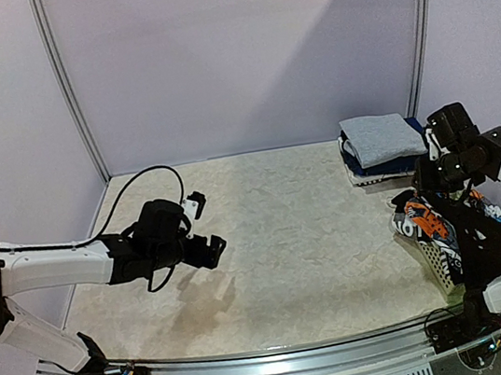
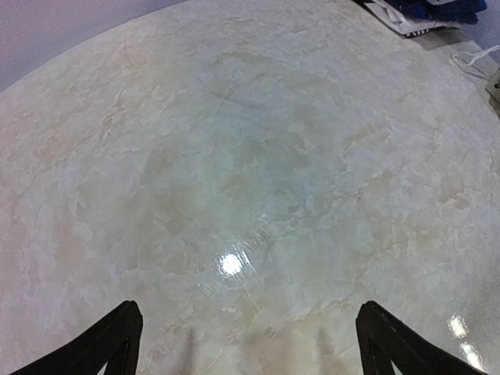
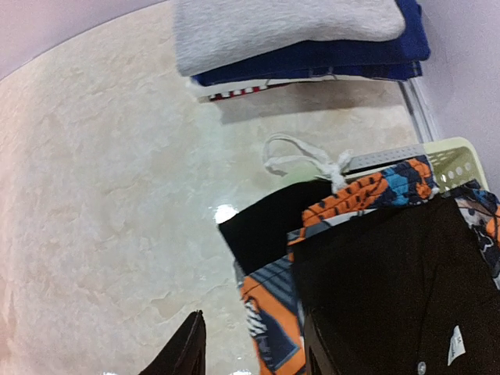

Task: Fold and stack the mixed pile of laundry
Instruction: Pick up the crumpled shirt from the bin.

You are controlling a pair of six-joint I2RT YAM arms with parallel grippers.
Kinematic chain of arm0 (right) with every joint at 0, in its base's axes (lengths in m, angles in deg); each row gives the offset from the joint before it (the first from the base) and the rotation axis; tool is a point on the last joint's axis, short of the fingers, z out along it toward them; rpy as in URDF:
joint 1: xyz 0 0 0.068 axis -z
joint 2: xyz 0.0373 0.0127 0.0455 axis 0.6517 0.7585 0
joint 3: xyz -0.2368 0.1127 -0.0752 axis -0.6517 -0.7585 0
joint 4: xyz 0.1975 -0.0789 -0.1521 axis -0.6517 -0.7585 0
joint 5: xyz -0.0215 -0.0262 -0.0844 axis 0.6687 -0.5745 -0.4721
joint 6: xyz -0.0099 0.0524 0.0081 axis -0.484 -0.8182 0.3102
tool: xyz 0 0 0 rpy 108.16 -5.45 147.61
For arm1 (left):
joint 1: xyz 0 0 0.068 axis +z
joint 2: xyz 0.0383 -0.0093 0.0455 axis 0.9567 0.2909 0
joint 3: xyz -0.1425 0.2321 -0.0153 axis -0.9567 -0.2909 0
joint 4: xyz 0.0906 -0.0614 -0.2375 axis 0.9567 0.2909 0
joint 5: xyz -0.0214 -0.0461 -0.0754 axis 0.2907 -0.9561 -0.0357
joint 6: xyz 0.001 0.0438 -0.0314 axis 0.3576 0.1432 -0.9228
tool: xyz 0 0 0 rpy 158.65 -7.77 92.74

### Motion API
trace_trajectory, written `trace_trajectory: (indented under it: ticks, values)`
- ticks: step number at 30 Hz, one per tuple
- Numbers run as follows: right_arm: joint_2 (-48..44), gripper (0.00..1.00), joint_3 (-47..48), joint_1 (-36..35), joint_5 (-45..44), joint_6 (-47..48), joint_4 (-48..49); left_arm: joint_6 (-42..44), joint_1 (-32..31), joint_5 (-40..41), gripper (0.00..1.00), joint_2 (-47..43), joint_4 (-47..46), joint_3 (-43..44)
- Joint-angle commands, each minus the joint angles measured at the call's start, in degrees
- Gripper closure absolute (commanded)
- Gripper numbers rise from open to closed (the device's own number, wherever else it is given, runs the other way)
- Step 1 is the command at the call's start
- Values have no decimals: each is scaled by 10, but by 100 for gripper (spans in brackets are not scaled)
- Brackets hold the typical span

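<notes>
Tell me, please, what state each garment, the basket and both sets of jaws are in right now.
Navy pieces: folded, stacked.
Grey shirt: folded, lying on the navy pieces.
Black garment: unfolded, draped over the basket.
Orange printed garment: unfolded, hanging over the basket's rim.
Basket: upright, garments spilling over it.
Left jaws: wide open, empty, above the table.
Right jaws: apart over the basket's garments; grip unclear.
</notes>
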Motion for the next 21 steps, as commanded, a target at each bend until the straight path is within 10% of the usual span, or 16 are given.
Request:
trace_trajectory:
  ticks: [1,21]
  values:
    - [9,57,27,-52,27,7,-28,2,-11,-9,3,16,-11,8]
    - [183,29,71,-101,-109,37,-74,-4,-16,-16,5,44,-26,7]
